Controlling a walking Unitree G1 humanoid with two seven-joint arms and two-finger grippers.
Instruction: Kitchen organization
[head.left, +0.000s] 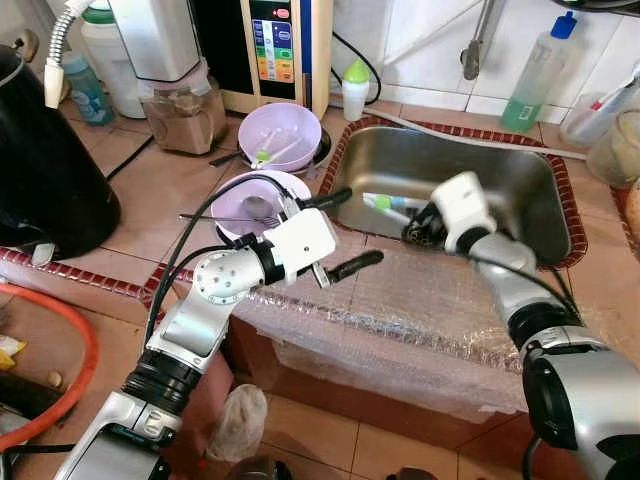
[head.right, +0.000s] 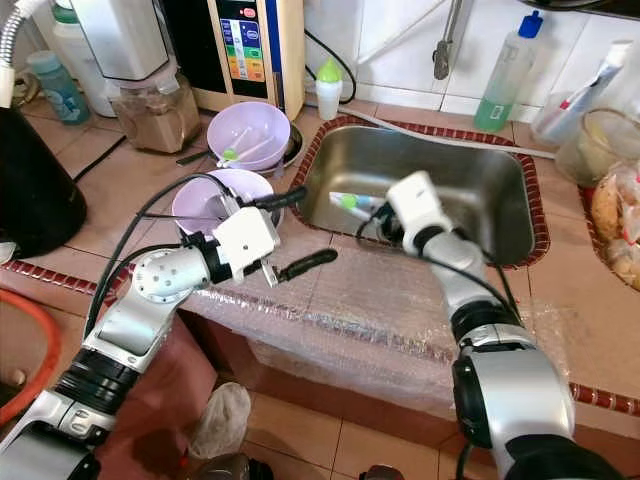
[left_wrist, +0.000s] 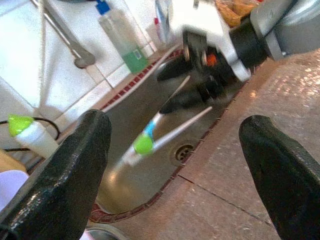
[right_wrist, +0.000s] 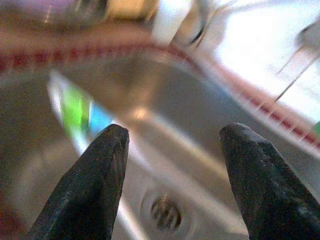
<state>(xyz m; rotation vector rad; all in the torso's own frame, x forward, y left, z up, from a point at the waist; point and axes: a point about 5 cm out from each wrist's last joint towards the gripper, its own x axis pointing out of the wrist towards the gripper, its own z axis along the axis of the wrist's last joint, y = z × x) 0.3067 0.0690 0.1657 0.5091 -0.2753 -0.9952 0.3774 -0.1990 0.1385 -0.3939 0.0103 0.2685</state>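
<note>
Black fingers of our right gripper (head.left: 412, 222) stood apart over the sink (head.left: 520, 170), with nothing between them. From the right wrist we saw both fingertips (right_wrist: 102, 165) framing the steel basin and its drain (right_wrist: 165, 212), though that picture was blurred. Just beyond the fingers, the utensils were falling into the sink: slim pale handles with a green and blue band. What exactly they were, we could not tell.

Their long axis ran roughly across the basin, from the sink's left wall toward the drain, and the coloured end (left_wrist: 144, 143) pointed away from our right gripper, toward the counter side on the robot's left.

Our left gripper (head.left: 340, 232) hovered above the plastic-covered counter edge (head.left: 420, 300), its fingers wide apart and empty, just beside the lilac bowl (head.left: 262, 200) holding cutlery. A second lilac bowl (head.left: 280, 135) sat behind it, near the wall.

We judged the risk thus: the handles were thin and were still falling toward smooth steel, so a closing pinch could skid them toward the drain or catch only one of them. Approaching along the axis rather than across it would make that more likely.
</note>
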